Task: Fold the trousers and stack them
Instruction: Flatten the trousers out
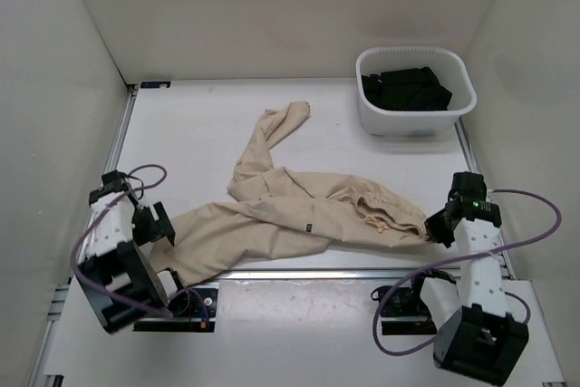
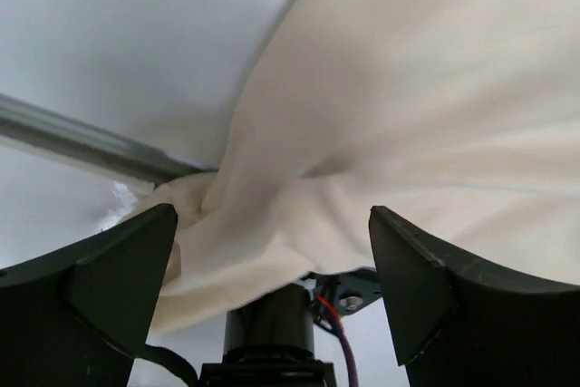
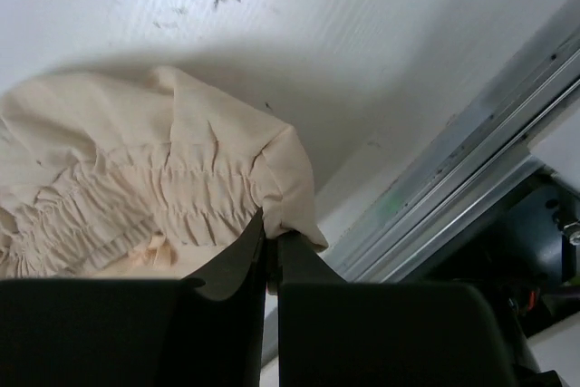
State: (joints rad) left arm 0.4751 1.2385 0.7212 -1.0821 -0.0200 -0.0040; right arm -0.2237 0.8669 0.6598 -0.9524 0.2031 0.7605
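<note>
Trousers (image 1: pixel 299 210) lie unfolded across the near half of the table (image 1: pixel 181 124), long axis left-right, with the gathered waistband rightward and clamped in the right gripper (image 3: pixel 270 233), one leg end between the released left gripper's (image 1: pixel 163 226) spread fingers, and the other leg angled toward the far side.

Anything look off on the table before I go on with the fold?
Yes: one leg end of the trousers spills over the near edge rail under the open left gripper. The right gripper pinches the waistband.

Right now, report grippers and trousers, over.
Left gripper open, straddling a leg end. Right gripper shut on trousers at waistband corner. Legs sprawled, unfolded. Bin of black garments far right, apart.
</note>
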